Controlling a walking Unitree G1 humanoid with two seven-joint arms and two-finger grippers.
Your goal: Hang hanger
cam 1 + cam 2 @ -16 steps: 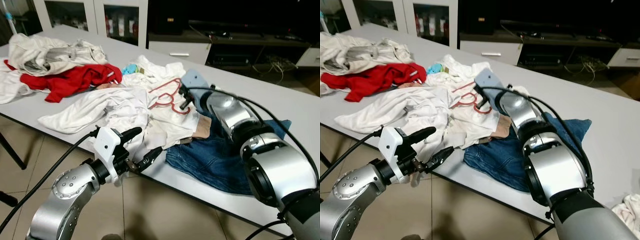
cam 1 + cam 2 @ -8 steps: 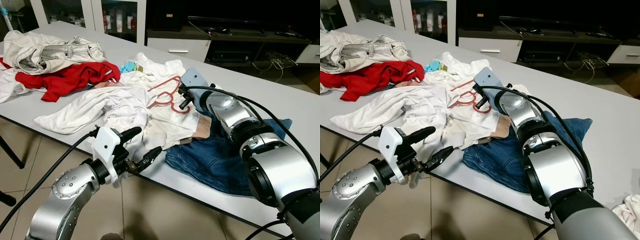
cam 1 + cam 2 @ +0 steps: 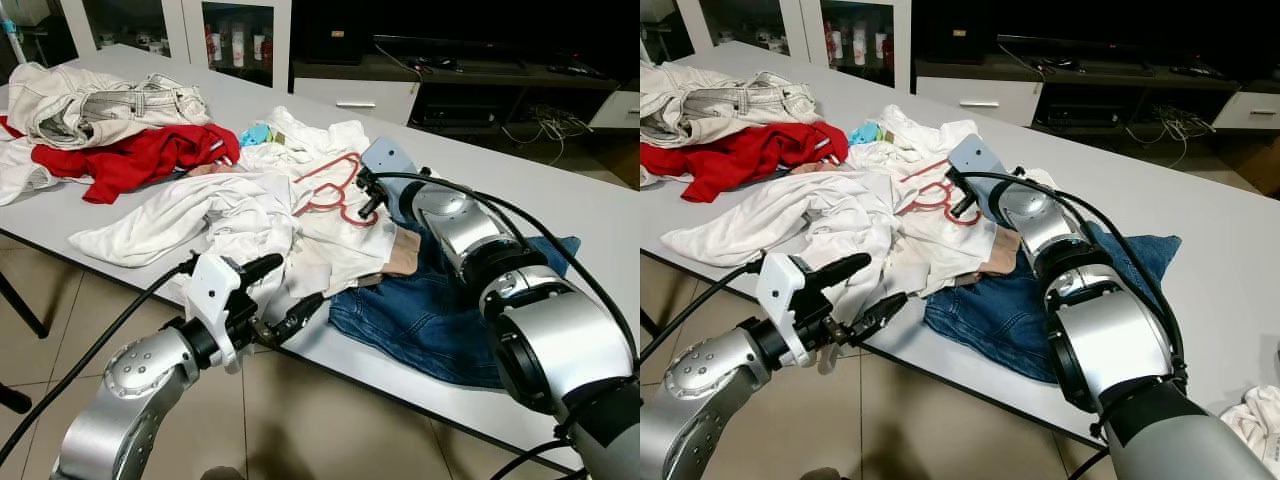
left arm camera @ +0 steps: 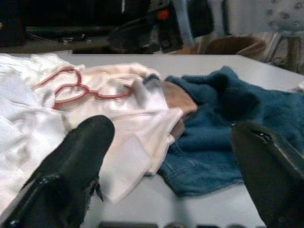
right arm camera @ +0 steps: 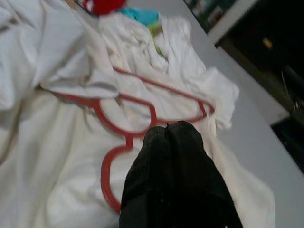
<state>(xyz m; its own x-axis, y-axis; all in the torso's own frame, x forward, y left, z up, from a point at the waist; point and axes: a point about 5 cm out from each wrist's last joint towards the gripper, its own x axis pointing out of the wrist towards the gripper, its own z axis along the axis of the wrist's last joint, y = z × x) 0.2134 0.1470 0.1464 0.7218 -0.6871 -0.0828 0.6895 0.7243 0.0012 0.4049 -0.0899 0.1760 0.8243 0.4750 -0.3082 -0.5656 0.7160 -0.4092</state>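
A red plastic hanger (image 3: 335, 190) lies flat on a heap of white clothes (image 3: 230, 215) in the middle of the grey table (image 3: 600, 215). My right gripper (image 3: 366, 207) reaches over the blue jeans to the hanger's hook end. In the right wrist view its fingers (image 5: 171, 142) are shut together, with the tips over the hanger (image 5: 126, 126) where neck and bar meet; whether they pinch it is unclear. My left gripper (image 3: 300, 280) is open at the table's near edge, level with the white clothes and holding nothing. The left wrist view looks across to the hanger (image 4: 71, 90).
Blue jeans (image 3: 440, 310) lie under my right arm near the front edge. A red garment (image 3: 150, 160) and pale trousers (image 3: 100, 100) are piled at the far left. Glass-door cabinets (image 3: 230, 30) and a dark TV shelf stand behind the table. Tiled floor (image 3: 330, 420) lies below.
The head view has shifted slightly. Both arms, the hanger and the clothes stay where they were.
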